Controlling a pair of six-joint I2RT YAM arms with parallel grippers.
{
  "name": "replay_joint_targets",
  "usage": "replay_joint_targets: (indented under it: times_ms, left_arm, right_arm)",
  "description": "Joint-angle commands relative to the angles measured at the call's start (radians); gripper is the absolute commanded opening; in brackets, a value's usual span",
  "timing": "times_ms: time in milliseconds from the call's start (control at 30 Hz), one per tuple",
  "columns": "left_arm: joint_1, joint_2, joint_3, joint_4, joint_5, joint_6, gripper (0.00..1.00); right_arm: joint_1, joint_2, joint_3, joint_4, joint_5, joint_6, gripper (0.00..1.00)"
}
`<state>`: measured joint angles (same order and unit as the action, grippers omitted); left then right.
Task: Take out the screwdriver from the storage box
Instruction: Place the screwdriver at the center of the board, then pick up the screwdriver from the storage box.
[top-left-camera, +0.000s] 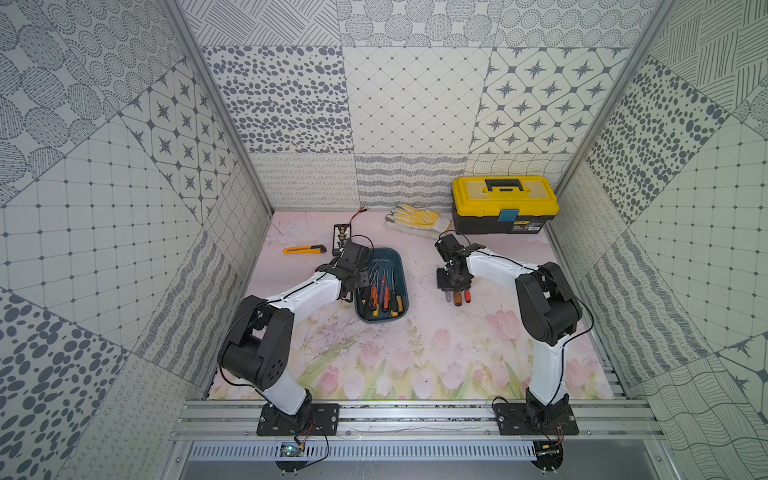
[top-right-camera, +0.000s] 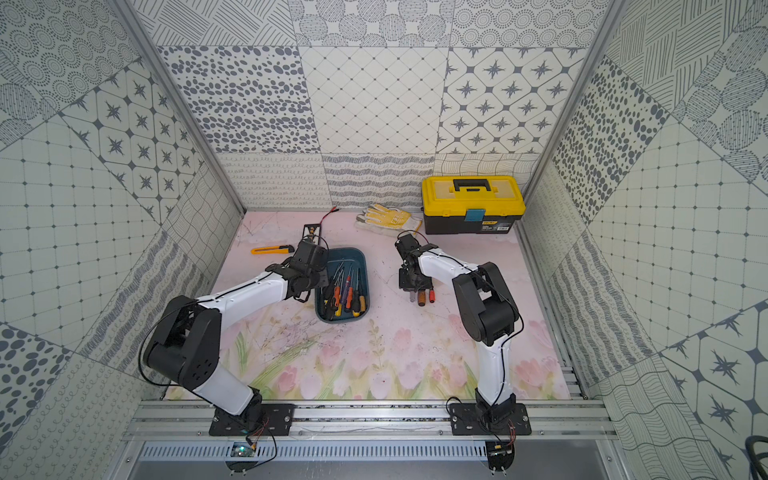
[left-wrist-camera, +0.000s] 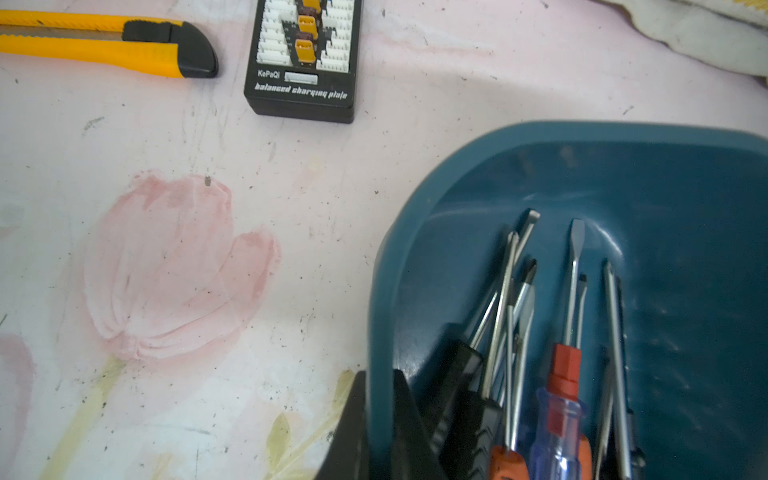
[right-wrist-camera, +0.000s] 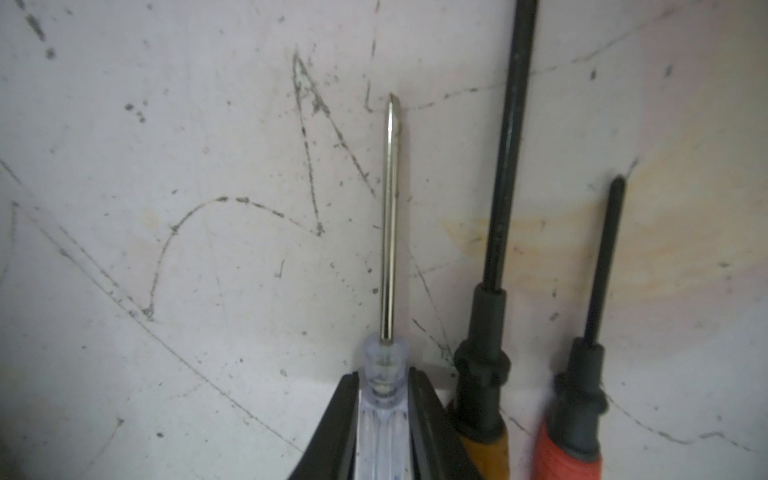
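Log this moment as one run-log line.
left gripper: shut on storage box rim | right gripper: jaws flank clear-handled screwdriver, grip unclear | placement: it lies on mat, outside box | box contents: several screwdrivers

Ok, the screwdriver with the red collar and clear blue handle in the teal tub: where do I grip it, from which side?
Take the screwdriver by its red collar, from straight above, jaws across the shaft. It seems to lie topmost, only thin shafts flank the collar, and the storage box wall blocks a sideways approach.

L hand (left-wrist-camera: 380, 374) clamped shut; R hand (right-wrist-camera: 383, 374) low, jaws narrow.
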<state>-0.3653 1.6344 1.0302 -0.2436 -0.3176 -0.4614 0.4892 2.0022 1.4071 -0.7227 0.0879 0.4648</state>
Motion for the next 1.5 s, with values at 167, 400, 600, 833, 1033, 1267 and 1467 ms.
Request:
replay_joint_targets:
  times_ms: [167,400,600,833,1033,1267,1467]
  left_arm:
    - [0.006,-0.002,0.022,0.063,-0.038,-0.008,0.0]
    - [0.007,-0.001,0.02,0.075,-0.016,-0.001,0.0]
    - [0.006,-0.019,-0.001,0.116,0.04,0.003,0.0]
    - [0.007,-0.012,-0.006,0.145,0.132,-0.019,0.0]
    - [0.007,0.005,-0.003,0.155,0.168,-0.033,0.0]
    - [0.006,0.007,-0.003,0.153,0.186,-0.038,0.0]
    - [0.0,0.005,-0.016,0.156,0.19,-0.04,0.0]
  right_arm:
    - [-0.002,0.005,0.032,0.001,-0.003,0.014,0.31]
    - [0.001,-0.051,0.046,0.009,-0.027,0.014,0.36]
    - [0.006,-0.157,0.02,0.072,-0.061,0.018,0.44]
    - [0.034,-0.222,0.029,0.14,-0.161,0.03,0.45]
    - [0.089,-0.2,0.084,0.163,-0.247,0.044,0.42]
    - [0.152,-0.096,0.161,0.173,-0.319,0.053,0.39]
    - [0.182,-0.016,0.222,0.157,-0.359,0.055,0.38]
